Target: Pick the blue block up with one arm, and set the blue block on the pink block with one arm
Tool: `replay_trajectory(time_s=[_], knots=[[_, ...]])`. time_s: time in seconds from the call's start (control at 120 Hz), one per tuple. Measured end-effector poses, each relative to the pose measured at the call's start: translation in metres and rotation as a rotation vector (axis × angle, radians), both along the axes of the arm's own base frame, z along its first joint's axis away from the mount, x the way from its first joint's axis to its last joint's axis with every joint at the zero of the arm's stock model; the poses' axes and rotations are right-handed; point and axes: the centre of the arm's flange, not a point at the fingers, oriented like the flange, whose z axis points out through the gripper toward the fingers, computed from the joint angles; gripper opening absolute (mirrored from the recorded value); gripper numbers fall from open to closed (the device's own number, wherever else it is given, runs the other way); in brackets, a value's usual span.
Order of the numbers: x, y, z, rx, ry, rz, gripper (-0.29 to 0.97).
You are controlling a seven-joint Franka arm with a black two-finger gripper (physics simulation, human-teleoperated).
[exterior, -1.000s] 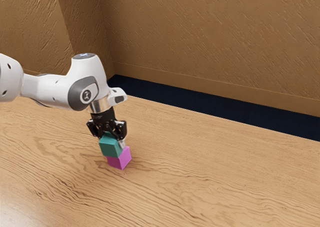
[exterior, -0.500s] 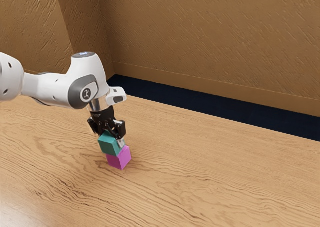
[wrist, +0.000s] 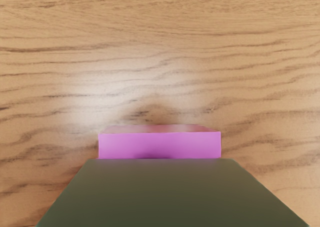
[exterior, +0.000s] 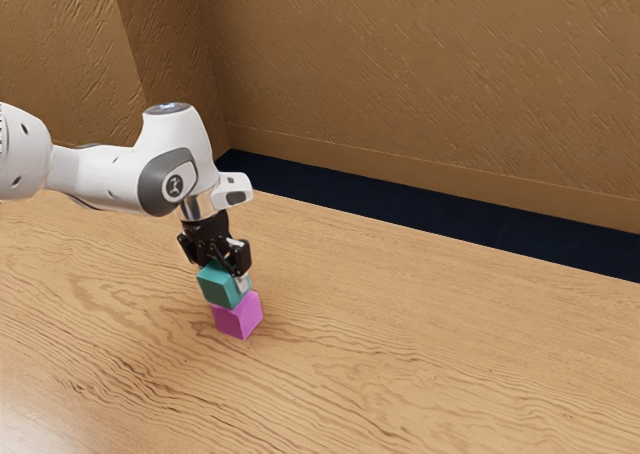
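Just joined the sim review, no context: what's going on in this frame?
One Franka arm has its end effector right at the top of the blue block, which looks teal here. That block sits on the pink block on the wooden table, offset toward the exterior view's left, so the stack looks made. These views don't settle whether the block is gripped or free.

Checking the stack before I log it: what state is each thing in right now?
blue block: appears to rest on the pink block, directly under the gripper.
pink block: flat on the table, beneath the blue block.
gripper: down at the blue block's top; open or shut unclear.
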Motion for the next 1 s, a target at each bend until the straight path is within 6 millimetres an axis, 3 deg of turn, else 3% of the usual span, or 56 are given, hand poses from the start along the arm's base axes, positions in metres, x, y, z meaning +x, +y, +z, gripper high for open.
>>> replay_trajectory(time_s=[1.0], knots=[[0.0062, 0.004, -0.0055, -0.007, -0.01, -0.033, 0.33]])
